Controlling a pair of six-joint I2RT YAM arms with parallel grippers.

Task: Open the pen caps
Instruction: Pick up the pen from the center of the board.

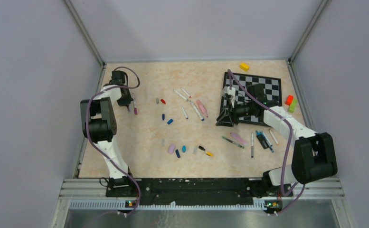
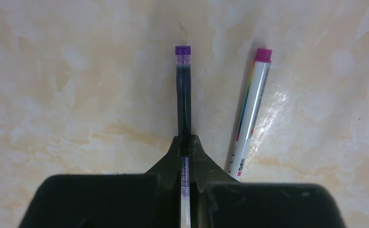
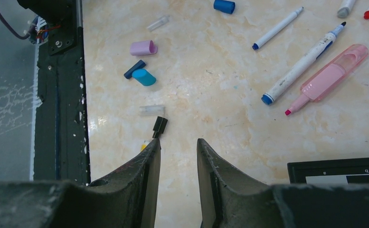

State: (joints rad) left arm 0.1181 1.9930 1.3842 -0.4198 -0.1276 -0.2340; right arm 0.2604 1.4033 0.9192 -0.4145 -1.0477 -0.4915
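Pen caps (image 1: 171, 148): lying loose mid-table, lilac cap (image 3: 143, 47), navy cap (image 3: 134, 69) close beside teal cap (image 3: 144, 77), black cap (image 3: 159, 126) just ahead of R fingertips.
L gripper (image 2: 185, 138): pinching purple pen (image 2: 183, 95) tight by barrel, at table's left side.
Magenta-capped pen (image 2: 250, 111): lying just beside purple pen, apart.
R gripper (image 3: 177, 142): jaws part open, holding nothing, hanging by checkerboard (image 1: 273, 85) corner.
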